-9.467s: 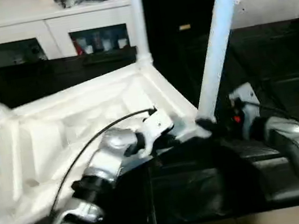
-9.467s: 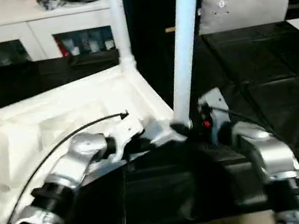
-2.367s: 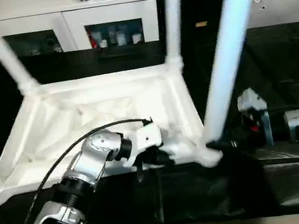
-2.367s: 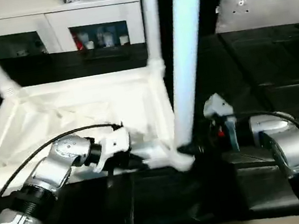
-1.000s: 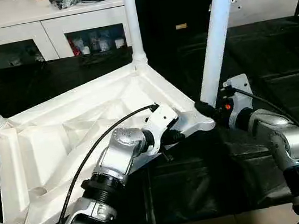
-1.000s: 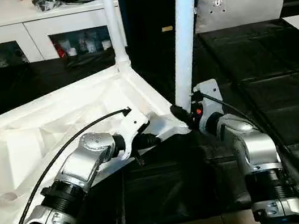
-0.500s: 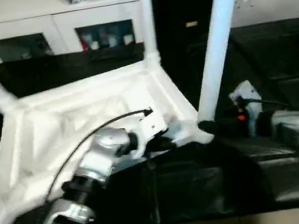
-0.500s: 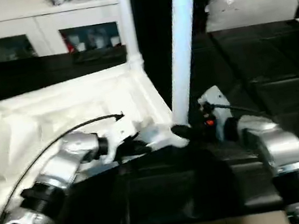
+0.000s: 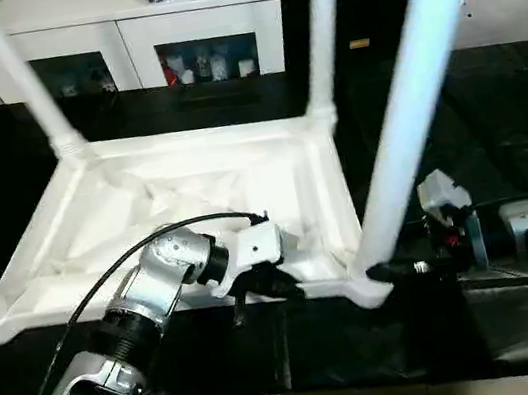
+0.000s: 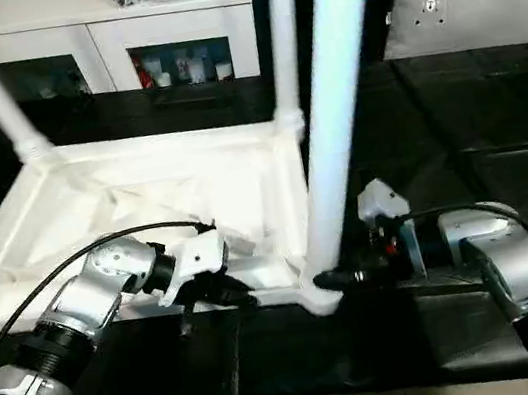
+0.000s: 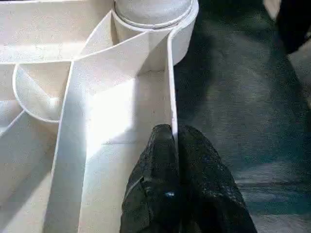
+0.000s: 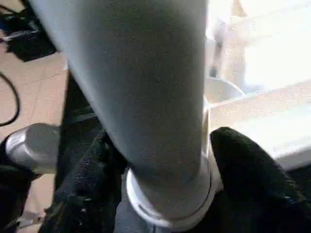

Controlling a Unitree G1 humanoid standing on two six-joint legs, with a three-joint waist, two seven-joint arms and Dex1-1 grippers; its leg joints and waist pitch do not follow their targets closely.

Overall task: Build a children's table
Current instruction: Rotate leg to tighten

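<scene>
Pinching the near rim of the upturned children's table [image 9: 193,194] on the black worktable [image 9: 496,128], the left gripper [image 11: 172,141] could slip while the right gripper [image 12: 165,160], straddling the nearest leg [image 9: 410,102] at its socket, cocks it.

The upside-down children's table [image 9: 193,199] has swung round on the desk [image 9: 502,168]; its near rim now runs level, where a second ago it slanted.

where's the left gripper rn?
Left gripper is at the near rim of the upside-down table top, clamped shut on that thin edge wall, left of the corner leg that the right gripper straddles.
</scene>
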